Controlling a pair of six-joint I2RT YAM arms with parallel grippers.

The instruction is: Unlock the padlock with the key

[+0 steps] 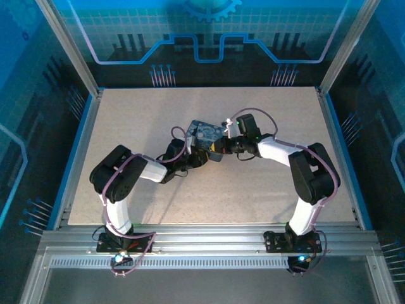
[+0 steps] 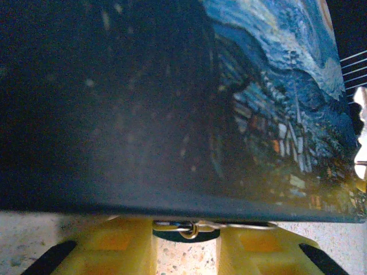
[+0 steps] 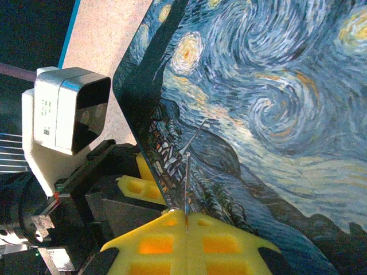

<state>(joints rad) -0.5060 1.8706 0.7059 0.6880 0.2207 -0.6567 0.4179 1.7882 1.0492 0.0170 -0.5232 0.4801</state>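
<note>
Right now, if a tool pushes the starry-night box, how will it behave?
The starry-night box looks rigid, with straight edges, so it probably moves as one piece. Its printed face looks smooth and is likely slippery. Being flat-sided, it should slide, not roll.

Key [image 3: 186, 177] head hidden inside right hand [image 3: 186, 213]; tin box [image 3: 269, 114] cropped.

Dark-blue tin box [image 3: 275, 114] with swirling starry-night print (yellow stars), yellow tool fingers [image 3: 155, 246], speckled beige table [image 1: 253, 190].

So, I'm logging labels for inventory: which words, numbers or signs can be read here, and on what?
Nothing reads clearly.
Sticker on the grey camera housing: print too small to read.
Tin box: a swirling night-sky painting, no words.
Back wall: a gear sign, no lettering.
</note>
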